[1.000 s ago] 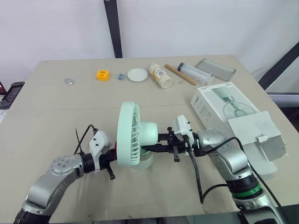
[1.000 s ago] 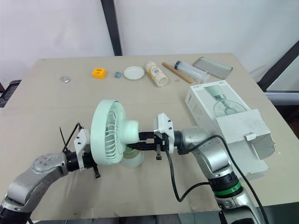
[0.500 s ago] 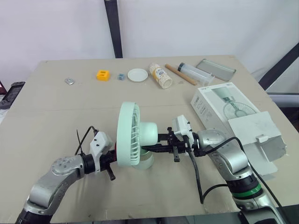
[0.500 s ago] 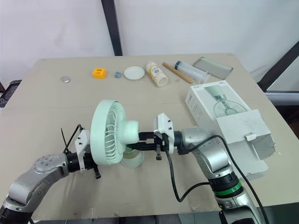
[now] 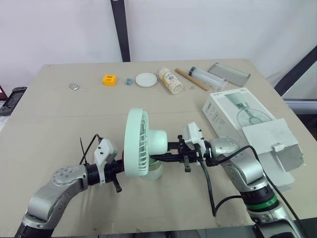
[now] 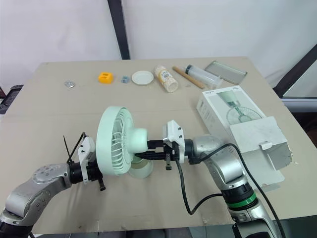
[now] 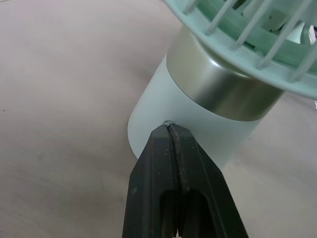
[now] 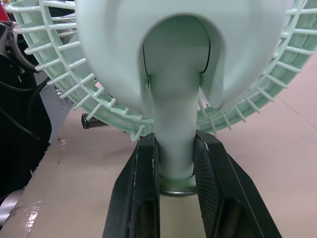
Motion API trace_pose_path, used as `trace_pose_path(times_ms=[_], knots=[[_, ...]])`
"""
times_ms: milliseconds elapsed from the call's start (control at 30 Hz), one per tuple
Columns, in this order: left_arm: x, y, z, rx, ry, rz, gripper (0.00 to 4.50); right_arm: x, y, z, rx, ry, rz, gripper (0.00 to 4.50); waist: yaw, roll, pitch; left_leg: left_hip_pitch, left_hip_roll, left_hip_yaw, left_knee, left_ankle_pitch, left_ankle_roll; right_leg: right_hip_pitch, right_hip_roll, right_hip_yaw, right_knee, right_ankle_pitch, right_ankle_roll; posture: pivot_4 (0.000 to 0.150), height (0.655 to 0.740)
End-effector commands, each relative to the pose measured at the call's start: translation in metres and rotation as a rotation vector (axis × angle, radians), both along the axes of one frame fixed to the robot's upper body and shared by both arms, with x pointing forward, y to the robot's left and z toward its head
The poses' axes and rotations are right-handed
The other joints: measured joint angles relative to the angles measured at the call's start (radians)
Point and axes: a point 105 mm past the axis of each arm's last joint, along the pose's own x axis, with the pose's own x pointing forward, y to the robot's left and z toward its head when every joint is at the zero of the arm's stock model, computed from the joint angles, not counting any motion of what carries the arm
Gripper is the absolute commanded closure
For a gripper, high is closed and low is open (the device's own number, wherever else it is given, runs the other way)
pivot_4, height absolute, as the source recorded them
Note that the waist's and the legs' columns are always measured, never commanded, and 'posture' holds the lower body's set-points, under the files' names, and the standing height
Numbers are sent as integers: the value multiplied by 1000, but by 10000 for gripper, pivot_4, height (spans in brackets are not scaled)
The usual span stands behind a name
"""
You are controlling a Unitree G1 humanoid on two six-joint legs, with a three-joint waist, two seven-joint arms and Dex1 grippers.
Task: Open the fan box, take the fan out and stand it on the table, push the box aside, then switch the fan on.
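— Right gripper (image 8: 176, 148)?
— Mine. Fingers (image 8: 143, 163) clamped either side of the neck of the fan (image 5: 136, 143).
— Left gripper (image 7: 169, 130)?
— Pressed closed, holding nothing, tip touching the fan base (image 7: 148, 119).
— Fan?
— Upright on the table (image 5: 49, 114), between my grippers.
— Fan box (image 5: 237, 111)?
— Lies open, apart on my right.

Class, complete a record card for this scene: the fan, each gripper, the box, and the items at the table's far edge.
Fan: mint green fan, standing upright on the table
Right gripper: right gripper closed on the fan's neck, below the head
Left gripper: left gripper shut, tips against the fan's base
Box: white box, open, on the robot's right, apart from the fan
Far edge: yellow block, white lid, bottle, metal tray
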Motion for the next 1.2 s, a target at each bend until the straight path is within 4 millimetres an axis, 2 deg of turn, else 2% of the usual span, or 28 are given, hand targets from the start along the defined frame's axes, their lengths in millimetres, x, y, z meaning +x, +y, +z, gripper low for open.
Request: trace_pose_path(times_ms=[33, 933, 1200], knots=[[-13, -18, 10, -42, -19, -104, 44638, -5, 4, -2, -2, -1, 16, 41053, 0, 0, 0, 0, 0, 0, 0, 0, 0, 0, 0, 0, 0, 0, 0, 1500, 7400], [-13, -19, 12, -30, -24, -105, 44638, -5, 4, -4, 4, 8, 13, 41053, 1, 0, -2, 0, 0, 0, 0, 0, 0, 1, 0, 0, 0, 0, 0, 1500, 7400], [-18, 8, 17, 49, -133, -76, 44638, -3, 1, 1, 16, -13, 4, 41053, 0, 0, -2, 0, 0, 0, 0, 0, 0, 0, 0, 0, 0, 0, 0, 1500, 7400]])
